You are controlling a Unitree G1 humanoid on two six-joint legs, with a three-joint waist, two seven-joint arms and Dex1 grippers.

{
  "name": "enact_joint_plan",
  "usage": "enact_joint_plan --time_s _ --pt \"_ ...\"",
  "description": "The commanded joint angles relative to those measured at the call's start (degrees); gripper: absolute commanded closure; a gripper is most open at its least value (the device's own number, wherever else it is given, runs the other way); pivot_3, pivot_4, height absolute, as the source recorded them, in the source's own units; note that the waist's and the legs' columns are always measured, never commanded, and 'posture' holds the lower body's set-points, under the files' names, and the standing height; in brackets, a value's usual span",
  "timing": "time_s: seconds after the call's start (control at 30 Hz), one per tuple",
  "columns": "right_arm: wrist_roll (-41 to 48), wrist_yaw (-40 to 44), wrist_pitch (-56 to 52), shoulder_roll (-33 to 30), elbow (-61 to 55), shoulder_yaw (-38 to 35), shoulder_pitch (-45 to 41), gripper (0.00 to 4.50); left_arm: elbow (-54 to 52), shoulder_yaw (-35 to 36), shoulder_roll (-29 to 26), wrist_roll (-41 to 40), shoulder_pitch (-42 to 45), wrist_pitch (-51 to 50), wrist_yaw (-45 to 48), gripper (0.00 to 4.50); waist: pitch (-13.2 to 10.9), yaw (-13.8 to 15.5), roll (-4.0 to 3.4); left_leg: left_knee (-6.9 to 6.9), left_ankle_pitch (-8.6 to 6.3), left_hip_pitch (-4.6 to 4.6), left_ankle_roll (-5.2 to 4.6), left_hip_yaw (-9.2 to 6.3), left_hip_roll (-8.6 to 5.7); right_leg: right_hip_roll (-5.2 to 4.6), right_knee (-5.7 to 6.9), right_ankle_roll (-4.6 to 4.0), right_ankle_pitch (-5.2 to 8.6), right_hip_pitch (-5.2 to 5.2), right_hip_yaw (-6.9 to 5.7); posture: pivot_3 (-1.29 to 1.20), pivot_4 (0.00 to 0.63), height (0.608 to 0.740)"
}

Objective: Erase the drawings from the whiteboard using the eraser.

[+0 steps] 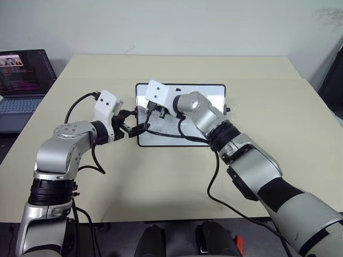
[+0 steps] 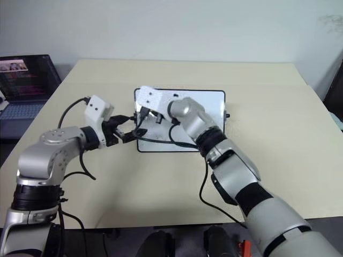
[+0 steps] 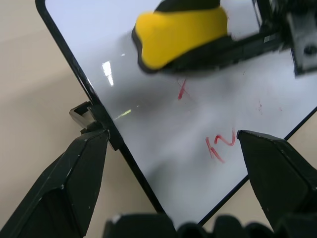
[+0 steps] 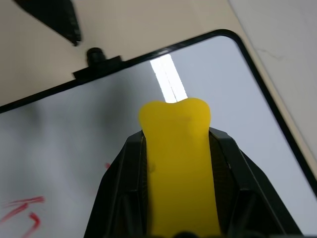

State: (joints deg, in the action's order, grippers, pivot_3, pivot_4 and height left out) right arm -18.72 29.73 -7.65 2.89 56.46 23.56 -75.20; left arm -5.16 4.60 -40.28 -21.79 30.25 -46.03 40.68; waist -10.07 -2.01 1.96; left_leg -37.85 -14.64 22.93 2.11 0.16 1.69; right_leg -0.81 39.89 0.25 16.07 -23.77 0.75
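Note:
The whiteboard (image 1: 214,99) lies flat in the middle of the table, black-framed and glossy. My right gripper (image 4: 178,138) is shut on the yellow eraser (image 4: 178,163), which it holds low over the board's left part, near the frame and a side knob (image 4: 95,55). Red drawings (image 3: 220,144) show on the white surface just beside the eraser (image 3: 178,34): a small cross-like stroke (image 3: 183,91) and a larger scribble. My left gripper (image 1: 135,128) stands open at the board's left edge, one finger (image 3: 74,183) outside the frame by the knob and the other over the board's near edge.
A dark open laptop (image 1: 24,80) sits at the table's far left. The beige table (image 1: 161,176) stretches bare around the board. Black cables (image 1: 214,182) hang from both arms, one crossing the board's near edge.

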Motion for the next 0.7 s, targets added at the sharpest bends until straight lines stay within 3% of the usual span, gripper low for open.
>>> enact_joint_plan --time_s 0.03,0.47,0.6,0.7 --pt "-1.45 -4.28 2.48 -1.00 -0.50 -0.68 -1.17 3.21 -2.18 0.32 0.00 -0.40 0.38 0.51 0.04 0.00 0.00 0.01 0.00 -0.01 0.00 0.00 0.00 0.00 -0.01 0.00 0.01 0.00 0.00 0.00 0.00 0.00 0.150 0.740" --pt "-1.50 -2.34 1.85 -2.83 -0.44 -0.31 -0.29 3.21 -0.70 -0.52 0.49 0.06 1.22 1.52 0.49 0.00 0.00 0.04 0.00 -0.02 0.00 -0.02 0.00 0.00 -0.01 0.00 0.02 0.00 0.00 0.02 0.00 0.00 0.150 0.740" --pt "2.70 -4.29 1.63 -3.42 -3.62 -5.41 -0.98 3.21 -0.45 -0.65 0.45 0.32 1.28 2.09 0.60 0.00 -0.01 0.10 0.00 -0.02 0.00 -0.02 0.00 -0.01 -0.01 0.00 0.03 0.00 0.00 0.02 0.00 0.00 0.150 0.740" --pt "7.70 -0.73 -4.00 -4.54 -13.94 -9.80 2.30 3.21 -0.05 0.47 0.36 0.12 1.43 2.30 0.17 0.00 -0.01 0.16 0.00 -0.02 0.00 0.03 0.00 -0.01 -0.01 -0.01 -0.02 0.00 0.00 0.01 -0.01 0.00 0.150 0.740"
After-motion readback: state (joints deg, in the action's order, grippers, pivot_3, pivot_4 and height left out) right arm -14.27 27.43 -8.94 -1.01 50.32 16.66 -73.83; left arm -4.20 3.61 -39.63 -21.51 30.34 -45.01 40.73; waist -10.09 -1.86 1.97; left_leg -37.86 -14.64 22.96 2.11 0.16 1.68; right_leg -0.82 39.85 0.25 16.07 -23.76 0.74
